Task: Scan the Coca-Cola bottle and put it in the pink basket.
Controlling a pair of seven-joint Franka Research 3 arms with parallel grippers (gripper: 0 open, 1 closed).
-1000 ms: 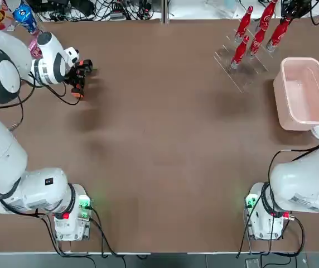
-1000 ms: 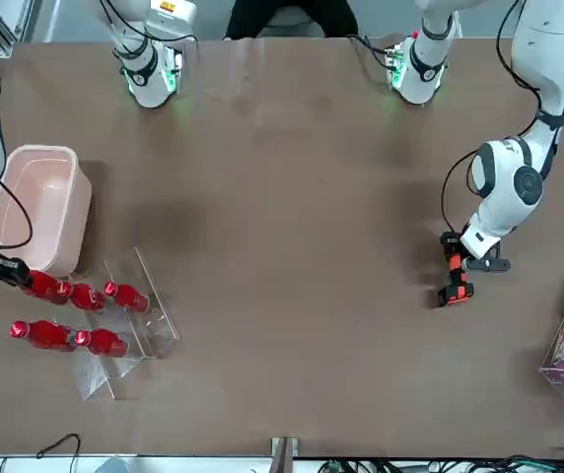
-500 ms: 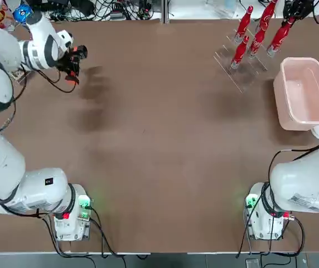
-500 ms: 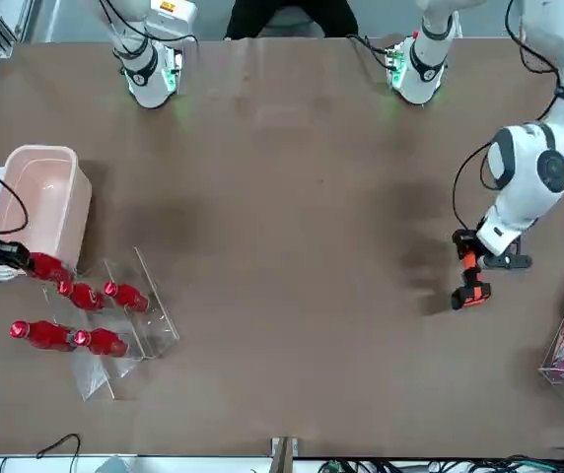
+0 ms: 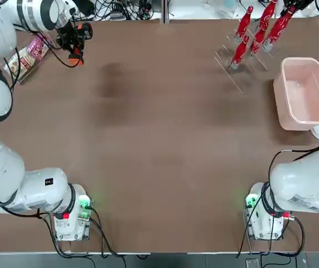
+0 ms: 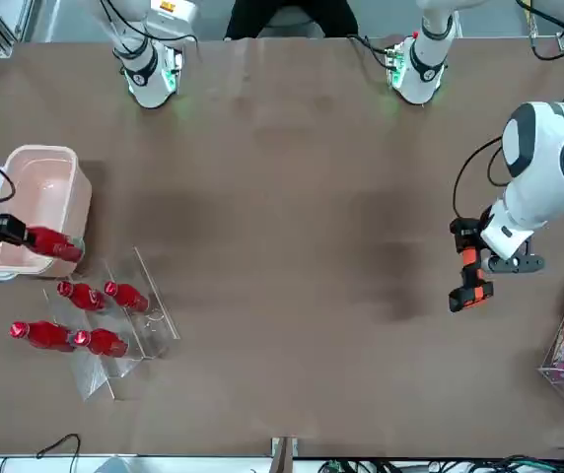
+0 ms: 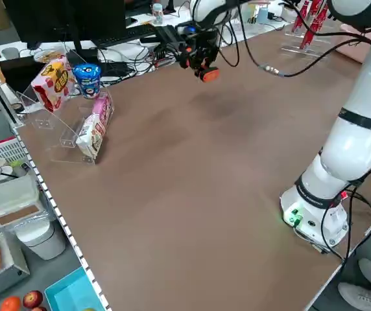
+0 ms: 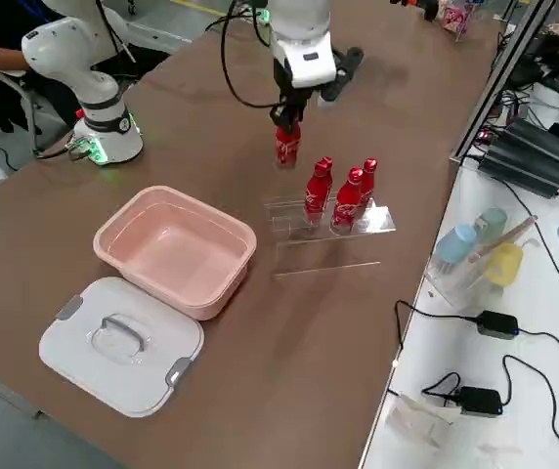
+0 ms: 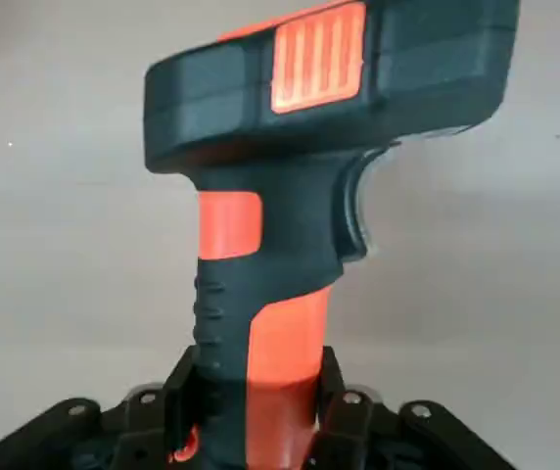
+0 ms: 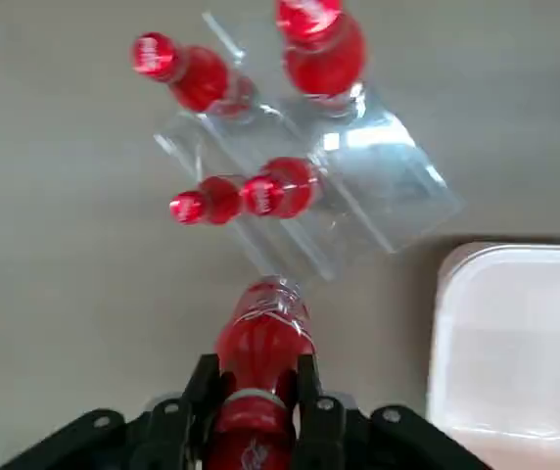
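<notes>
My right gripper (image 5: 289, 10) is shut on the neck of a red Coca-Cola bottle (image 5: 278, 26), which hangs clear of the rack at the table's far right. In the right wrist view the held bottle (image 10: 260, 338) hangs above the table beside the rack. From the front, the same bottle (image 6: 55, 243) lies over the far rim of the pink basket (image 6: 40, 153). Several more red bottles (image 5: 242, 34) stand in the clear rack (image 5: 235, 72). My left gripper (image 5: 73, 34) is shut on the black-and-orange scanner (image 5: 77, 47), held in the air at the far left.
A white lid (image 8: 121, 342) lies beside the basket (image 8: 113, 227). Snack packets in a clear stand (image 7: 95, 126) sit at the far left corner. Cables and a screen line the table's far edge (image 5: 120, 11). The arm bases (image 5: 70, 215) stand at the near edge.
My right gripper has lifted the bottle out of the rack and carried it toward the basket. My left arm has raised the scanner and moved it farther from its base.
</notes>
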